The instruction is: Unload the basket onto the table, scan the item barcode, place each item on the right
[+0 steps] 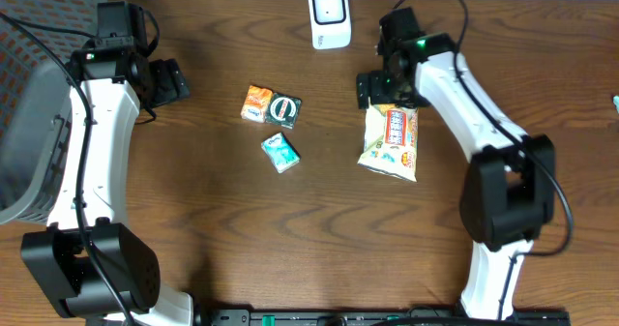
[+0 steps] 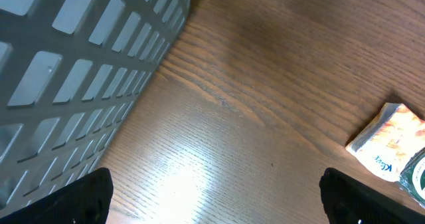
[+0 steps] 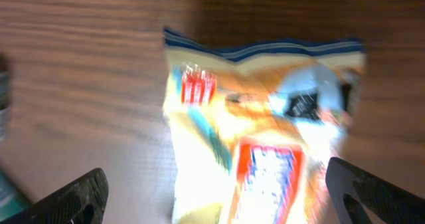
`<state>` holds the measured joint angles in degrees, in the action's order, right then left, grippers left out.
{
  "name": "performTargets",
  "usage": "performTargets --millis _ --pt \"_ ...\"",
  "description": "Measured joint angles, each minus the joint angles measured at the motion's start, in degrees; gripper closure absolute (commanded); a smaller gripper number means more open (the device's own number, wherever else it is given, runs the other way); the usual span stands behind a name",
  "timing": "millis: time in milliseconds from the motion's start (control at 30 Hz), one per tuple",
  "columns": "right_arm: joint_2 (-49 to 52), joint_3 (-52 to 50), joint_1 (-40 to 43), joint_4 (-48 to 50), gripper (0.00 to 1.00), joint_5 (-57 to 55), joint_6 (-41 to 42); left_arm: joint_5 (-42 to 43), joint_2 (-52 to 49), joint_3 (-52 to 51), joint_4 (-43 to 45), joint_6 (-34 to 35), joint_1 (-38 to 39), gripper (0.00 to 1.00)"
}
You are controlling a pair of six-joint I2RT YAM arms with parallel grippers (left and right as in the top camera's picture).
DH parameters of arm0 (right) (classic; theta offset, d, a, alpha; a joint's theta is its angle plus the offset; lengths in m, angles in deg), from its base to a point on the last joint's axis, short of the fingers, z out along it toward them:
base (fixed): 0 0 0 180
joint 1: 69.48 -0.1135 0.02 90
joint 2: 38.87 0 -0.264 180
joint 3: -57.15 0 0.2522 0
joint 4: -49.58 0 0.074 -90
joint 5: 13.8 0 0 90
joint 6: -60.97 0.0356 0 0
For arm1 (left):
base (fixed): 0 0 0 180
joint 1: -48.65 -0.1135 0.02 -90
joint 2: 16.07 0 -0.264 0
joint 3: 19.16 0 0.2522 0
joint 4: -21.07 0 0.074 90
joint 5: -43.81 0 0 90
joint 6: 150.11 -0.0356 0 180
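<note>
A yellow snack bag [image 1: 391, 140] lies flat on the wooden table, and in the right wrist view the snack bag [image 3: 265, 117] is blurred and brightly lit. My right gripper [image 1: 389, 96] hovers over its top end, open, with the fingers [image 3: 73, 197] wide on either side and not touching it. The white barcode scanner [image 1: 329, 16] stands at the table's far edge. My left gripper [image 1: 174, 79] is open and empty at the left, over bare wood [image 2: 216, 204].
Three small packets lie mid-table: orange [image 1: 256, 103], dark green [image 1: 283, 110] and teal [image 1: 280, 152]. The orange packet [image 2: 392, 137] shows at the right of the left wrist view. A grey slotted basket [image 1: 29, 103] fills the left edge, close beside the left arm.
</note>
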<state>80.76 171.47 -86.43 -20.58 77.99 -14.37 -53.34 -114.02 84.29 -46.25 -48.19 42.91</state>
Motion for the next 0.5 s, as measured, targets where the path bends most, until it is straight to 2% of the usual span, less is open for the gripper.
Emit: performTargets --millis 233,433,500 --pt "-3.8 0.9 0.0 -9.5 0.01 0.0 0.0 0.0 0.0 0.0 0.0 0.0 0.0 0.02" --pt "-3.4 -2.2 0.0 -10.2 0.01 0.0 0.0 0.0 0.0 0.0 0.0 0.0 0.0 0.02" --pt "-3.4 -4.2 -0.2 -10.1 0.07 0.0 0.0 0.0 0.0 0.0 0.0 0.0 0.0 0.02"
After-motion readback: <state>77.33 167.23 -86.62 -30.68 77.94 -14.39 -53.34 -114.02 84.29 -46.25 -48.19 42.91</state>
